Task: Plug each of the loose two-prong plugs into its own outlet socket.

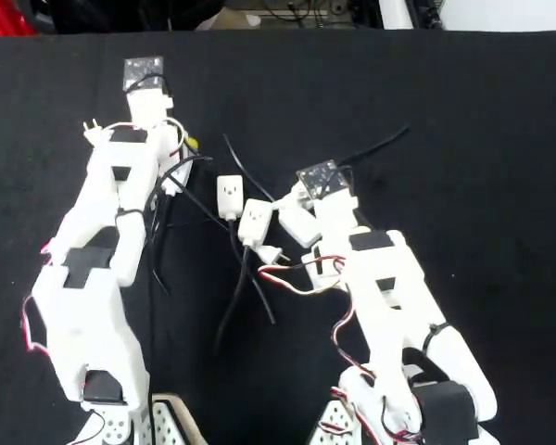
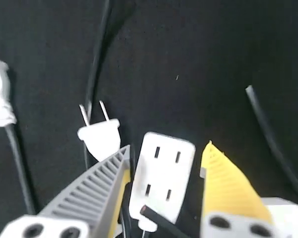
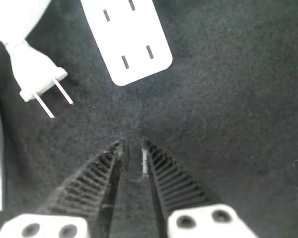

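Left claw point(image 2: 167, 146), open astride the outlet block point(image 2: 161, 181), should clamp it steady while the right claw point(image 3: 132, 145), barely open and empty, fetches the nearby plug point(image 3: 37, 84).

- Even light from above falls on the high view; the black tabletop point(image 1: 463, 139) swallows it and hardly any shadow shows.
- The white arms point(image 1: 102, 232) glare, their surfaces washed flat.
- In the left wrist view the socket point(image 2: 161, 178) and plug point(image 2: 100, 136) shine bright against dark cloth.
- In the right wrist view the cloth is lit grey, and the socket point(image 3: 129, 39) is burnt out to plain white.
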`<move>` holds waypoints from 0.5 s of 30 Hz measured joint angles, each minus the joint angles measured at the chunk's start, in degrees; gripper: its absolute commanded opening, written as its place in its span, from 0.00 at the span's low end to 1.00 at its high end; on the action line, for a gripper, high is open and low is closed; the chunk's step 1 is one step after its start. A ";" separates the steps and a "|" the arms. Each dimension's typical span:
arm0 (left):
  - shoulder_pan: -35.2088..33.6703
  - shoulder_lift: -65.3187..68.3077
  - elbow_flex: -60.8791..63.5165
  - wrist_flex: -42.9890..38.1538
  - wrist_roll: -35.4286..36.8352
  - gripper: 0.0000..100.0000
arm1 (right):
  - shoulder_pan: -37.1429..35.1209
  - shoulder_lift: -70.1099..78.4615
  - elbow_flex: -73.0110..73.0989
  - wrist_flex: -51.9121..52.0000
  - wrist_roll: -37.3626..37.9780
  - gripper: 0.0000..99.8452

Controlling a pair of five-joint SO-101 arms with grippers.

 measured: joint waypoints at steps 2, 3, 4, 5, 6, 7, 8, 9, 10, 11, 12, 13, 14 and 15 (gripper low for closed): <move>0.00 2.73 -2.20 2.55 -2.37 0.24 | 0.00 0.00 0.00 0.00 0.44 0.06; 0.00 3.78 -3.52 4.31 -3.25 0.24 | 0.00 0.00 0.00 0.00 0.53 0.06; 0.00 4.84 -4.92 6.15 -4.22 0.23 | 0.00 0.00 0.00 0.00 0.70 0.06; 0.00 5.80 -6.51 8.09 -5.01 0.23 | 0.00 0.00 0.00 0.00 0.70 0.06; 0.00 6.59 -7.82 9.23 -5.63 0.23 | 0.00 0.00 0.00 0.00 0.70 0.06; 0.00 7.30 -8.97 10.46 -6.07 0.23 | 0.00 0.00 0.00 0.00 0.70 0.06; 0.00 8.18 -10.11 11.43 -6.42 0.23 | 0.00 0.00 0.00 0.00 0.70 0.06; 0.00 8.97 -10.99 11.87 -6.68 0.23 | 0.00 0.00 0.00 0.00 0.70 0.06; 0.00 9.41 -11.60 12.22 -6.77 0.21 | 0.00 0.00 0.00 0.00 0.70 0.06; 0.00 9.85 -12.04 12.48 -7.12 0.18 | 0.00 0.00 0.00 0.00 0.70 0.06; 0.00 10.20 -12.57 12.57 -7.56 0.14 | 0.00 0.00 0.00 0.00 0.70 0.06; 0.09 10.29 -13.10 12.57 -7.91 0.09 | 0.00 0.00 0.00 0.00 0.70 0.06; 0.18 10.46 -13.36 12.66 -8.18 0.05 | 0.00 0.00 0.00 0.00 0.70 0.06; 0.18 10.55 -13.71 12.92 -8.18 0.02 | 0.00 0.00 0.00 0.00 0.70 0.06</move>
